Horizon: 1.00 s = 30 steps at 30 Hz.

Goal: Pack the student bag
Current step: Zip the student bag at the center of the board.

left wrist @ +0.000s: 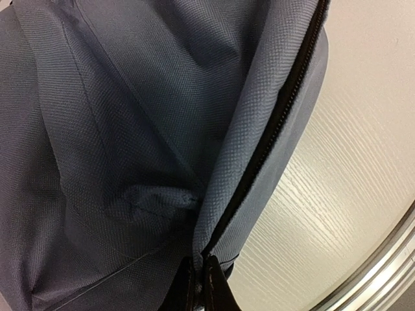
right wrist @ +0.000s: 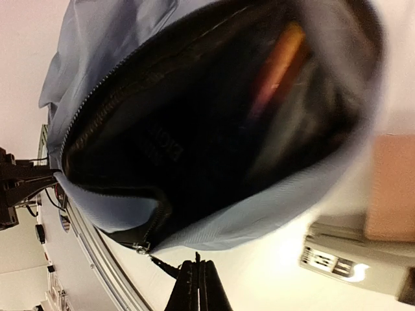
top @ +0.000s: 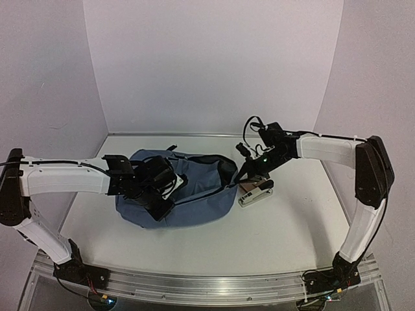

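The student bag (top: 194, 194) lies on its side in the middle of the table, slate blue, with its main zip open toward the right. My left gripper (top: 162, 206) sits over the bag's left front. In the left wrist view it (left wrist: 202, 264) is shut on the fabric edge beside the dark zipper (left wrist: 272, 123). My right gripper (top: 241, 176) is at the bag's open mouth. Its jaws (right wrist: 198, 262) are shut on the black zipper pull cord (right wrist: 162, 265) that runs from the slider (right wrist: 139, 246). The dark bag interior (right wrist: 194, 129) holds something orange (right wrist: 279, 65), blurred.
Just right of the bag's mouth lie a pinkish-brown book (top: 253, 186) and a white-grey stapler. A metal rail (top: 207, 285) edges the table front; white walls enclose the back and sides.
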{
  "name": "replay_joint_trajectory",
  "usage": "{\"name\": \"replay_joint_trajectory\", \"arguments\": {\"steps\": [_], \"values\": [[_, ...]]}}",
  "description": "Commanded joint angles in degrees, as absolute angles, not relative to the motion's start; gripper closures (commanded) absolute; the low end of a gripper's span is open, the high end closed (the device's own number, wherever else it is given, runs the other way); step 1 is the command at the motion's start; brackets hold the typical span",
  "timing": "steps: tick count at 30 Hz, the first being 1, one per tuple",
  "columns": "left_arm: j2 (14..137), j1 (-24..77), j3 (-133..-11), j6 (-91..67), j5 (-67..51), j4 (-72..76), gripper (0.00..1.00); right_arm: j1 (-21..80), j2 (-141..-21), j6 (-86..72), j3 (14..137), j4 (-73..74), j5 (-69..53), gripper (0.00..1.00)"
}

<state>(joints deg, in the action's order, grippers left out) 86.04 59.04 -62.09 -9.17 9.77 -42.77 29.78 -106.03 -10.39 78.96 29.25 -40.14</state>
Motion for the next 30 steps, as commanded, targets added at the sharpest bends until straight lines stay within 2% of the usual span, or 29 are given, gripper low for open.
{"name": "replay_joint_trajectory", "arguments": {"steps": [1,8,11,12,14,17,23,30], "values": [[86.83,59.21,-60.92,-11.66,13.06,-54.92,1.0,26.17,-101.72,-7.2,79.19,30.48,-35.19,1.0],[89.04,58.47,-61.78,-9.89,20.74,-51.6,1.0,31.97,-98.33,-8.57,74.99,30.01,-41.77,1.0],[88.65,53.17,-63.83,-7.08,20.98,-48.52,0.96,36.74,-98.03,-10.12,72.48,28.43,-43.56,1.0],[87.41,52.36,-64.42,-6.22,19.96,-47.7,0.88,37.7,-98.6,-11.19,72.56,27.43,-44.24,1.0],[83.77,53.07,-65.08,-4.18,18.01,-45.8,0.63,39.09,-100.13,-13.02,74.2,25.86,-44.98,1.0],[79.66,56.36,-66.14,-5.61,15.72,-44.95,0.46,39.87,-102.24,-15.21,78.19,24.13,-45.15,1.0],[85.91,65.49,-72.05,-8.75,13.55,-41.98,0.38,40.19,-102.72,-15.84,81.1,23.75,-45.18,1.0],[99.19,66.62,-76.93,-6.25,12.53,-31.28,0.4,40.14,-100.98,-15.67,79.23,23.73,-43.43,1.0]]}}
